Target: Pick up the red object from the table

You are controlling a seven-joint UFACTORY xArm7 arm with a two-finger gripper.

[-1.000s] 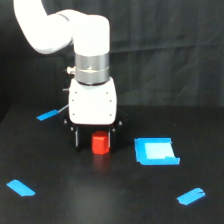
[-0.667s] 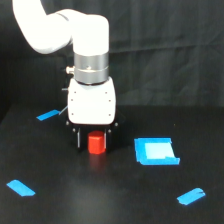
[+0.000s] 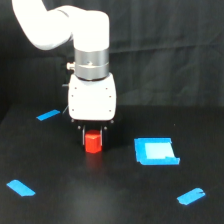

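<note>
Between the pincer [image 3: 93, 136] fingers sits the red object [image 3: 93, 142].

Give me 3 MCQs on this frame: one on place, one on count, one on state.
1. Where is the red object relative to the blue square patch?
A. On the exterior view's left of it
B. On top of it
C. On the exterior view's right of it

2. How many small blue tape strips lie on the table, apart from the square patch?
A. One
B. Three
C. Five

3. How does the tool stand to the red object?
A. Far off to one side
B. High above it with a wide gap
C. Low over it, fingers on either side

Answers:
1. A, the block sits under the arm, with the patch apart on the exterior view's right.
2. B, one strip lies behind the arm on the left, one at front left and one at front right.
3. C, dark fingers flank the block's top; whether they grip it cannot be told.
</note>
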